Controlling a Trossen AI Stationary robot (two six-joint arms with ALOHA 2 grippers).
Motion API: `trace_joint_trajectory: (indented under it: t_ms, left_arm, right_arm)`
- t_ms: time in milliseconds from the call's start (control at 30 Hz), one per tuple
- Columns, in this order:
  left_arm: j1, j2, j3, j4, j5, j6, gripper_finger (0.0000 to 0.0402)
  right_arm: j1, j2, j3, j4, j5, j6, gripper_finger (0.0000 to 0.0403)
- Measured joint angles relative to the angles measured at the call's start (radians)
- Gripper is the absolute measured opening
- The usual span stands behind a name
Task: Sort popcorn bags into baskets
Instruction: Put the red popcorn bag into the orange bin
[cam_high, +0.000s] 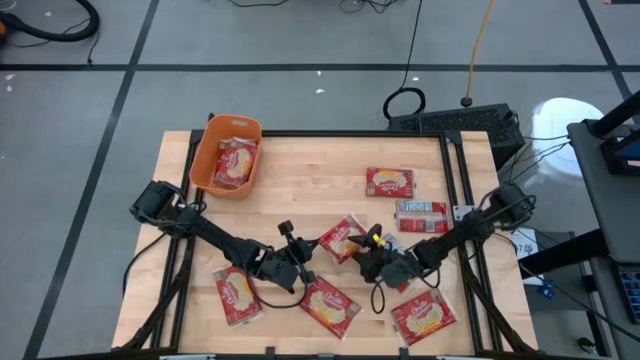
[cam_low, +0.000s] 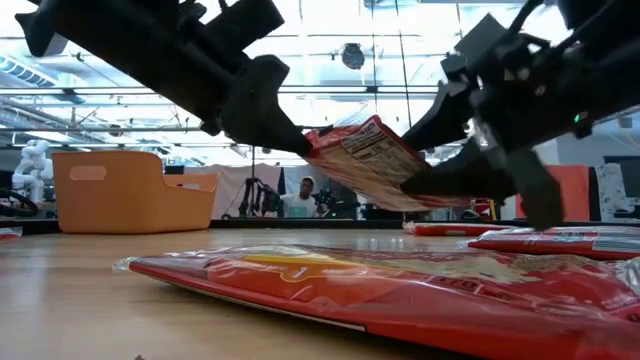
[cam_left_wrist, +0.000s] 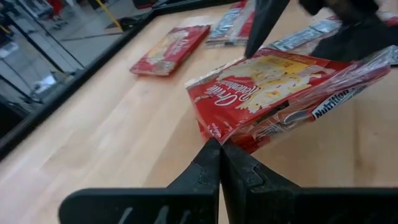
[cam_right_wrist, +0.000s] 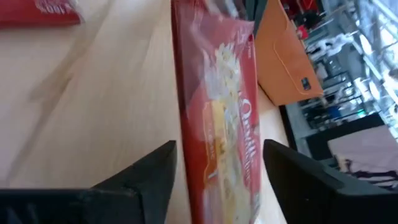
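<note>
1. So far the basket (cam_high: 228, 158) at the table's far left holds only a bag or so.
2. Centre table, the left gripper (cam_high: 312, 247) pinches one raised bag (cam_high: 341, 238) by its edge; the right gripper (cam_high: 368, 254) straddles it, fingers spread.
3. Six bags remain on the table.

You have one red popcorn bag (cam_low: 365, 160) lifted clear of the worktop (cam_high: 300, 170), tilted, pinched at its end. Six more bags lie flat around it, one (cam_high: 421, 216) showing its silver-grey side. The orange basket (cam_high: 214, 135) near the worktop's far left corner already holds another bag (cam_high: 235, 162).
</note>
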Motion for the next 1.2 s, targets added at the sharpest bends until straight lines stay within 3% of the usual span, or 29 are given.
trace_joint_trajectory:
  t_ms: [433,533,633,733,1000,1200]
  left_arm:
    - [0.002,0.000,0.000,-0.004,0.066,-0.063,0.0009]
    - [0.002,0.000,0.000,-0.005,0.105,-0.090,0.0010]
    - [0.003,-0.001,0.000,-0.011,0.129,-0.214,0.0018]
    - [0.004,-0.002,0.000,-0.010,0.172,-0.270,0.0060]
    - [-0.052,-0.039,0.001,-0.028,0.196,-0.324,0.0221]
    - [-0.110,-0.146,0.003,-0.099,0.189,-0.352,0.0268]
  right_arm:
    - [-0.006,0.057,0.000,0.079,0.004,-0.078,0.0052]
    - [-0.005,0.057,0.000,0.076,0.001,-0.078,0.0028]
    - [-0.005,0.057,0.000,0.076,0.000,-0.078,0.0022]
    - [-0.005,0.057,-0.001,0.076,-0.002,-0.078,0.0028]
    - [0.005,0.056,0.000,0.090,0.033,-0.141,0.0026]
    - [0.034,0.056,0.001,0.114,0.033,-0.292,0.0027]
